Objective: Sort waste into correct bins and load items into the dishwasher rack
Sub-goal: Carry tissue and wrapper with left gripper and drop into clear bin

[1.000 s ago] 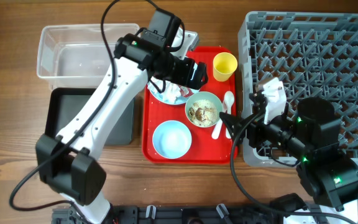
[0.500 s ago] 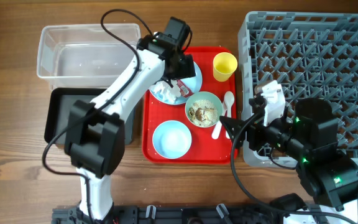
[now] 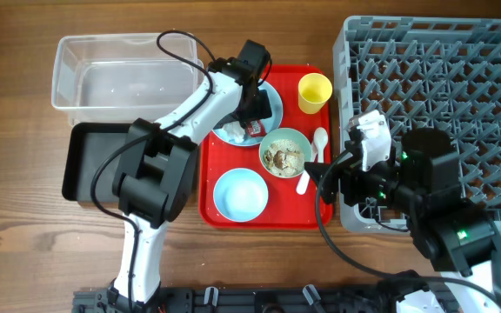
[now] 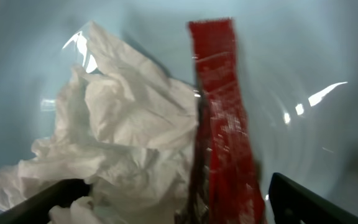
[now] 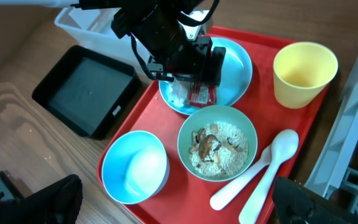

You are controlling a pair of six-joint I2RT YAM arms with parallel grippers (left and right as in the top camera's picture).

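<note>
Resting on pale blue plate (image 4: 328, 50): crumpled tissue (image 4: 123, 137), red wrapper (image 4: 225, 124).

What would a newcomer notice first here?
The bright red tray at the table's centre draws the eye, where the left gripper hangs open over a pale blue plate holding crumpled tissue and a red wrapper. Next to it sits a green bowl of rice with brown scraps, and the big grey rack fills the right side.

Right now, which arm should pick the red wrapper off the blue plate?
Left. The left gripper hangs open right over the plate, fingers either side of the red wrapper and tissue. The right gripper is off at the tray's right edge beside the spoons.
</note>
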